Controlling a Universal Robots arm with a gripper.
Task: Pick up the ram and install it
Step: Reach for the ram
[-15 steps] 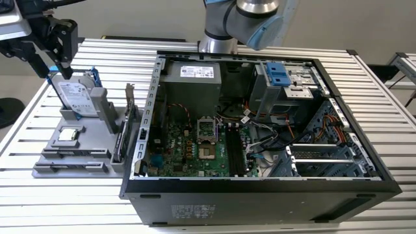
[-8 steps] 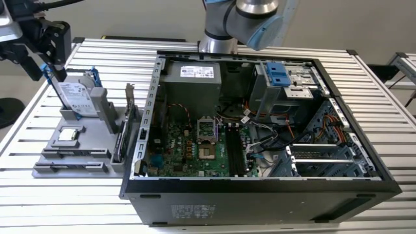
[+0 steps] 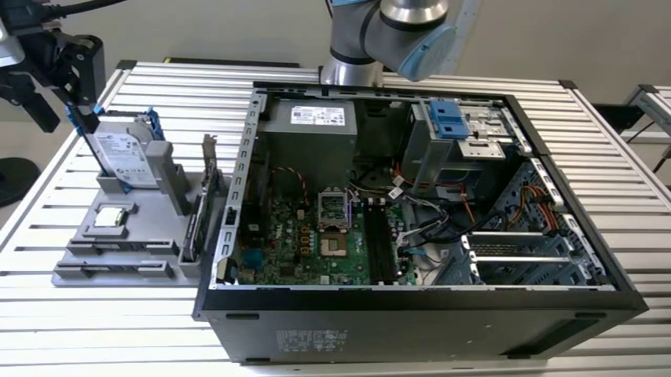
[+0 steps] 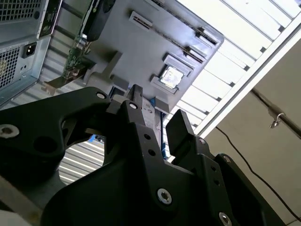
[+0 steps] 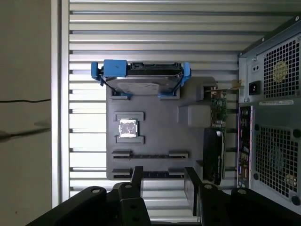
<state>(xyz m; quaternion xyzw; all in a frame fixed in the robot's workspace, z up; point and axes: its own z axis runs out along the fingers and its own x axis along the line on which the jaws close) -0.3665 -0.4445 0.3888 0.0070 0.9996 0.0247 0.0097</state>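
Observation:
My gripper [image 5: 163,184] hangs open over the grey parts tray [image 5: 155,101], nothing between its black fingers [image 5: 137,179]. In the first wrist view a thin dark strip on edge, which I take for the ram [image 5: 162,173], sits in the tray's clipped holder closest to the fingers. A second similar holder [image 5: 150,155] lies just beyond it. In the exterior view the gripper [image 3: 58,98] is high at the far left, above the tray [image 3: 78,263]. The second wrist view has the open gripper [image 4: 157,110] above the tray [image 4: 141,52]. The open computer case [image 3: 419,302] shows long black memory slots [image 3: 379,243] on its board.
A silver hard drive in a blue frame [image 5: 141,77] stands upright on the tray, with a square processor chip [image 5: 128,128] and an upright expansion card [image 5: 214,150]. The case wall [image 5: 270,117] rises right beside the tray. The table [image 3: 105,330] is slatted metal.

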